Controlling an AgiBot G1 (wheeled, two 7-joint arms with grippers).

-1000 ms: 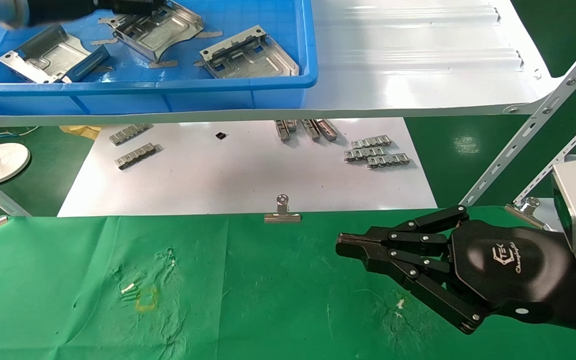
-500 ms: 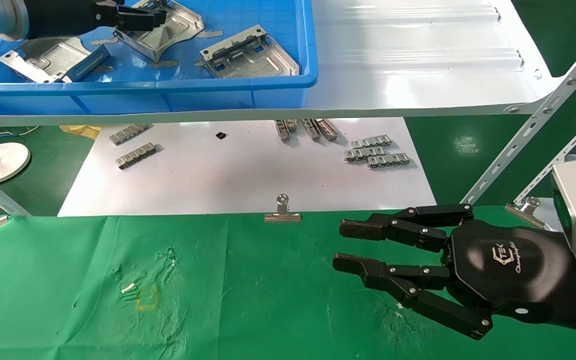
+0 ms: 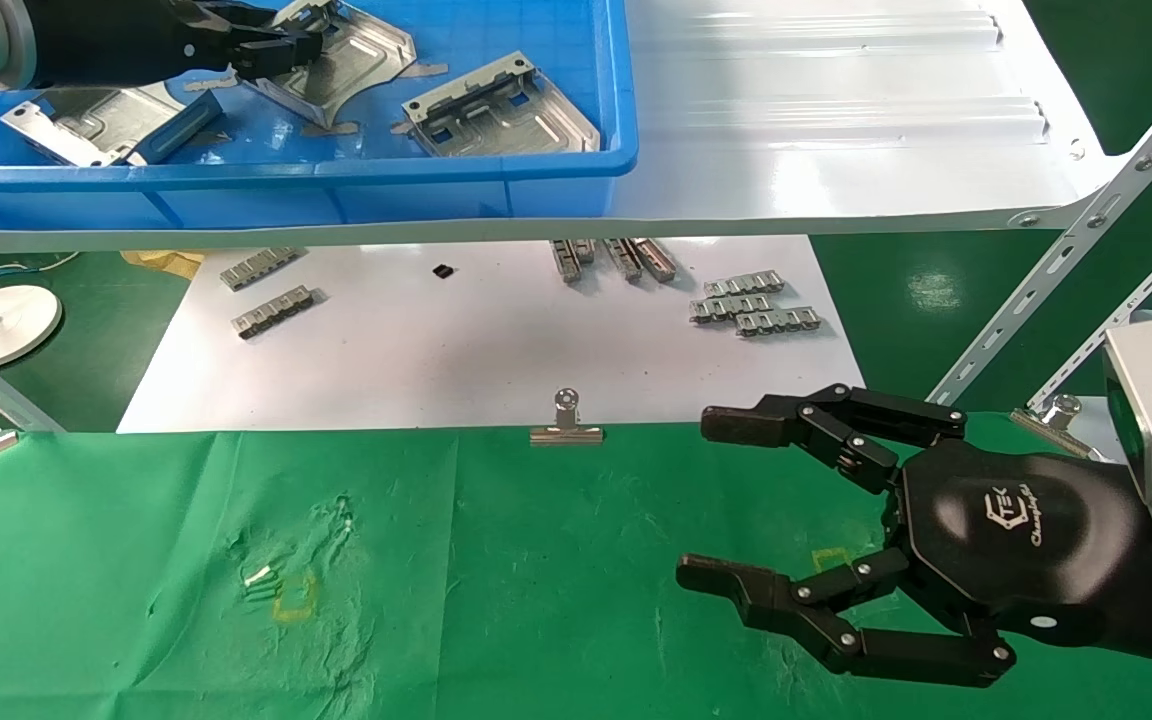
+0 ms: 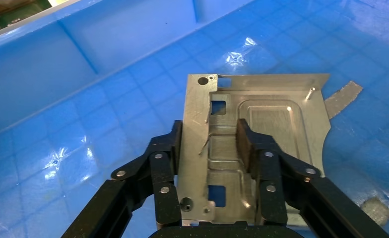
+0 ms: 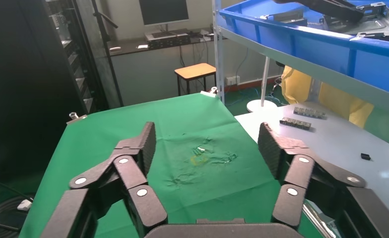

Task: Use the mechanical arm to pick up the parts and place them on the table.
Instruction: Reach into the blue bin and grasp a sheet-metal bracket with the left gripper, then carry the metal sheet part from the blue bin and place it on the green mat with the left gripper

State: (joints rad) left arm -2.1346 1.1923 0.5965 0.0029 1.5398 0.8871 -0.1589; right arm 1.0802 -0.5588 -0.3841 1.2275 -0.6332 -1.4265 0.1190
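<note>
Parts lie inside the blue bin (image 3: 496, 175) on the glossy white shelf (image 3: 836, 150): one silver plate (image 3: 501, 110) sits near the bin's front wall at its right end, another plate (image 3: 96, 115) lies at the bin's left end with much of it covered by the black left arm, and a third plate (image 3: 346, 55) sits further back in the bin, between those two. The left pincer (image 3: 271, 50) is still closing on that third plate; in the left wrist view its fingers (image 4: 249, 148) stand either side of the plate's (image 4: 262, 124) folded edge, with a gap still on the right, and the lower part of the plate is hidden behind the palm. Below and in front of the bin, the right pincer (image 3: 726, 500) hovers over the green tabletop (image 3: 436, 600) with its fingers spread wide apart and nothing between them, its wrist cut off at the picture's edge. Small ribbed strips (image 3: 756, 305) lie on the white board (image 3: 496, 360) beneath the bin's shelf, some partly hidden under the shelf edge. A binder clip (image 3: 566, 425) grips the tabletop's far edge.
</note>
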